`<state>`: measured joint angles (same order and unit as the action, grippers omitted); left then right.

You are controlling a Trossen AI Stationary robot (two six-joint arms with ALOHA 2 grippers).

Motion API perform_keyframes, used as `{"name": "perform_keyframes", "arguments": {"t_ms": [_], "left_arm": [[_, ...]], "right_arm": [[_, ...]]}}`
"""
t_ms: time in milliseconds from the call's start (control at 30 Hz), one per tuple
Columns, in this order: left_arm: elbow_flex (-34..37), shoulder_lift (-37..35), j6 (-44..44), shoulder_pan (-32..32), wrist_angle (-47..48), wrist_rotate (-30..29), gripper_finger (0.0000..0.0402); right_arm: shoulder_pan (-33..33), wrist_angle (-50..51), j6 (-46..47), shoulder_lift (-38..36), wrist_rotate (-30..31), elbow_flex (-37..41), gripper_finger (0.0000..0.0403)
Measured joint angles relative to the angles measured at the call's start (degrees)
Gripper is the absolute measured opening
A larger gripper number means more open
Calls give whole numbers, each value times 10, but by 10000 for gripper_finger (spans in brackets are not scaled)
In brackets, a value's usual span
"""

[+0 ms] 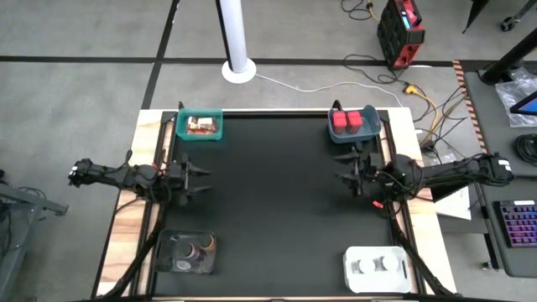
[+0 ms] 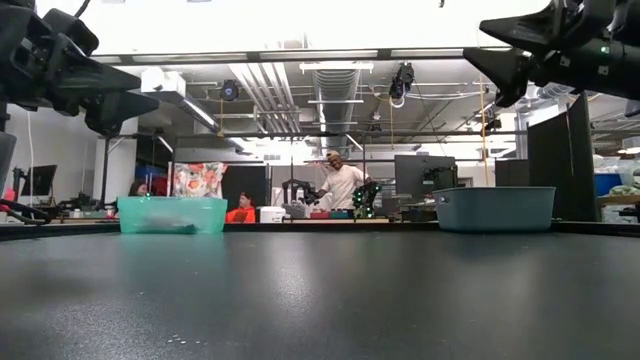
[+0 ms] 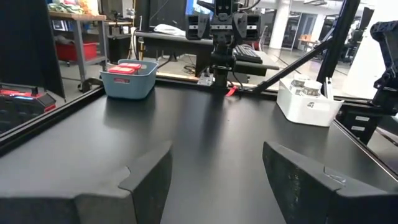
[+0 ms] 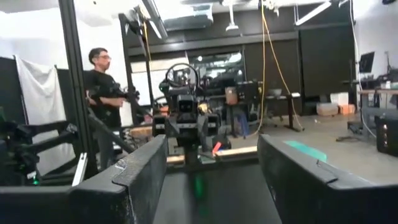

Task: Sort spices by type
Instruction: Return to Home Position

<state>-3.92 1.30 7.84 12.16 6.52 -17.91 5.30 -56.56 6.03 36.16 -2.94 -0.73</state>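
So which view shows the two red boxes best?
The high view: both red boxes lie side by side in the blue-grey bin. The left wrist view shows their tops above the rim. The low view shows only the bin wall; the right wrist view shows neither.

place: robotics lab | evidence: exposed ceiling ducts [image 2: 335, 85]; monitors [image 2: 415, 172]; floor cables [image 1: 424, 101]; keyboard [image 1: 520, 222]

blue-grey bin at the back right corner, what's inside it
Two red boxes sit side by side in the blue-grey bin. Anything that might lie under them on the bin's floor is covered and cannot be seen.
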Motion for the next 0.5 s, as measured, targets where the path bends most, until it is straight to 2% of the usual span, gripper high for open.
{"name": "perform_keyframes", "arguments": {"t_ms": [133, 233, 333, 500], "left_arm": [[0, 0, 0, 0, 0, 0, 233], [0, 0, 0, 0, 0, 0, 233], [0, 1, 0, 0, -1, 0, 233], [0, 4, 0, 0, -1, 0, 233]], "right_arm": [[-5, 33, -24, -5, 6, 0, 247], [-9, 88, -30, -49, 12, 0, 253], [-4, 206, 22, -120, 23, 0, 258], [-15, 392, 22, -232, 18, 1, 265]]}}
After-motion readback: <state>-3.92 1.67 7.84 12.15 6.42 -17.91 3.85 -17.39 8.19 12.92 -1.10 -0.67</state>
